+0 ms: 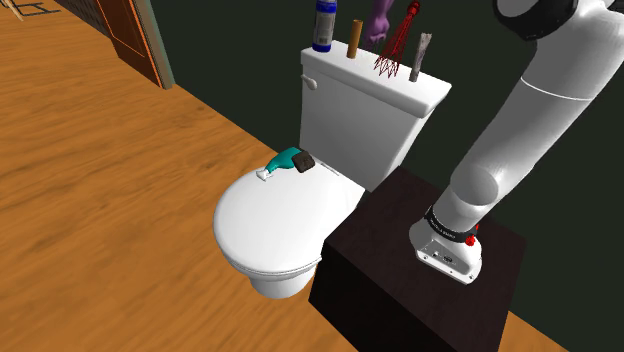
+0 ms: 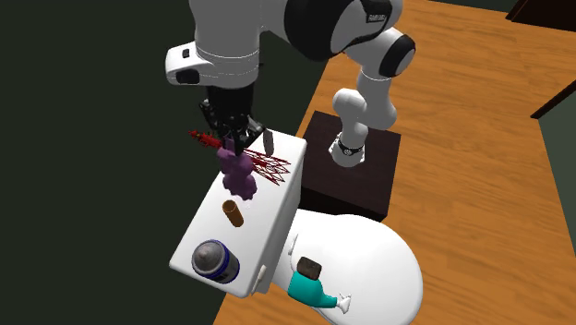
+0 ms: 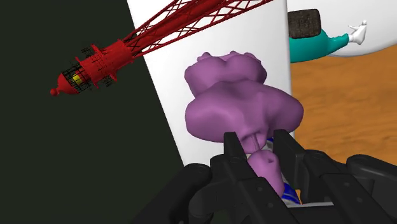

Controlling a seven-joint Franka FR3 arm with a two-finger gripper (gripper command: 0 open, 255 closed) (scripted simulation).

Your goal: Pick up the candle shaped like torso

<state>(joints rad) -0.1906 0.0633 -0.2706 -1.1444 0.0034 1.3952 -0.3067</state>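
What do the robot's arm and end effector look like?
The arm has rounded white links with dark joints, a black lettered band and a small red spot near its base. The end effector is all black, with two blocky fingers.
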